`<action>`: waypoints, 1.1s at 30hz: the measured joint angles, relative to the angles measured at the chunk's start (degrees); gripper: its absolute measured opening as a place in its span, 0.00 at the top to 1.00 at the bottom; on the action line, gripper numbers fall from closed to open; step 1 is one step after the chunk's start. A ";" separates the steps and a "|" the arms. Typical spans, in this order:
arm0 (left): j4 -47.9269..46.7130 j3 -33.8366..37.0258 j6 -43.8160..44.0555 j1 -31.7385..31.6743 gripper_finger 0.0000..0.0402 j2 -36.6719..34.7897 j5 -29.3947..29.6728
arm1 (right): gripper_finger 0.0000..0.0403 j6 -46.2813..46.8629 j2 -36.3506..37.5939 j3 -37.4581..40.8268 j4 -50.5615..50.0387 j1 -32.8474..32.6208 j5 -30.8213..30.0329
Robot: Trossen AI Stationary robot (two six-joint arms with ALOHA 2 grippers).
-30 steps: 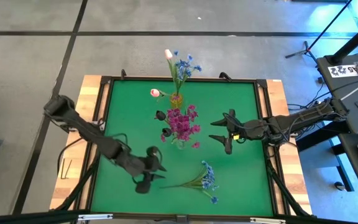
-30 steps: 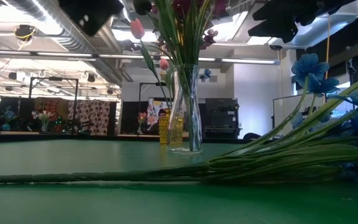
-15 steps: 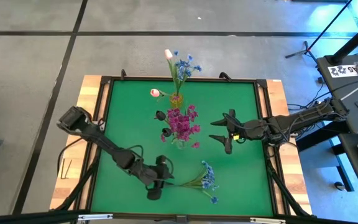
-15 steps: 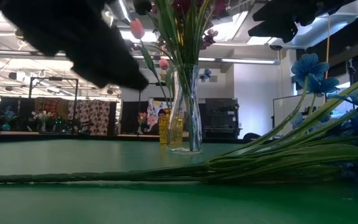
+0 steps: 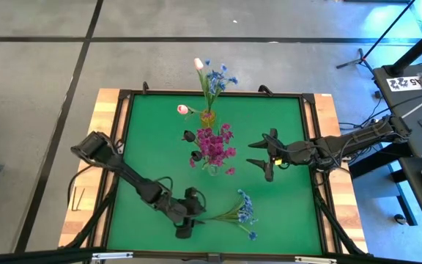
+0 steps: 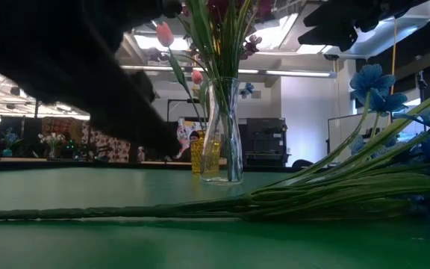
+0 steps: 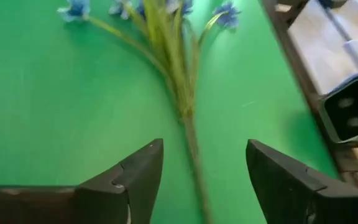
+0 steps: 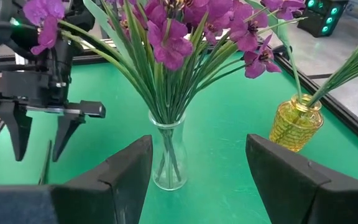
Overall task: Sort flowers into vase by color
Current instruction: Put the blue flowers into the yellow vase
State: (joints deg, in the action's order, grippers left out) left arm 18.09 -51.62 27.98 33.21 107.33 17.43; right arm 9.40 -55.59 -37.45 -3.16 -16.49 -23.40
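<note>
We see the left gripper (image 5: 187, 214) low over the green table (image 5: 145, 132) near its front edge, its two fingers (image 7: 135, 171) spread wide and holding nothing. Between them runs the bare stem end of the blue-blossom spray (image 5: 239, 211), which lies flat on the table with its blue heads fanned out away from the gripper, toward the right side. From the left wrist view the stem (image 7: 188, 134) passes through the gap without touching either finger, as far as we can tell. In the low view the left arm shows as a large dark mass above the stem end (image 6: 88, 214), blocking much of the room behind.

Farther in, at the table's middle, stands the clear glass vase (image 5: 212, 169) full of magenta flowers (image 5: 215, 144), with a few small dark buds (image 5: 190, 136) leaning out to one side. Behind it, toward the far edge, is a yellow glass vase (image 5: 208, 117) holding a blue spray (image 5: 218, 76) and pale pink tulip buds (image 5: 198, 64). The two vases stand near each other but apart.

The right gripper (image 5: 262, 155) hangs above the table just to the right of the clear vase, fingers (image 8: 123, 168) parted wide and empty. Its wrist view looks straight at the clear vase (image 8: 168, 155), with the yellow vase (image 8: 298, 123) beside it and the left gripper (image 8: 39, 134) beyond.
</note>
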 joint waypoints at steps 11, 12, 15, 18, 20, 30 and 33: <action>0.21 0.00 -0.16 1.58 0.43 5.02 1.36 | 0.36 -0.77 0.00 0.00 -0.06 0.00 0.02; 0.21 0.00 -0.21 1.85 0.43 5.12 1.63 | 0.36 -0.77 0.00 0.00 -0.07 0.00 0.02; -0.35 -0.10 -0.48 2.73 0.45 5.52 3.79 | 0.36 -0.77 0.00 0.00 -0.06 0.00 0.02; -3.25 -0.23 -1.41 3.39 0.49 5.49 7.62 | 0.36 -0.77 0.00 0.00 -0.04 0.00 0.02; -5.09 -0.26 -1.48 3.73 0.52 5.41 10.30 | 0.36 -0.77 0.00 0.01 -0.04 0.00 0.02; -8.19 -0.20 -2.94 3.61 0.74 5.33 13.51 | 0.36 -0.88 0.00 0.02 -0.42 0.00 0.02; -8.38 -0.17 -3.08 3.46 0.83 5.33 13.56 | 0.36 -0.88 0.00 0.02 -0.42 0.00 0.02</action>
State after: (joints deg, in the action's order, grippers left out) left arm 9.71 -51.79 24.89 36.67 112.66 30.99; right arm 8.51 -55.59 -37.43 -3.58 -16.49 -23.38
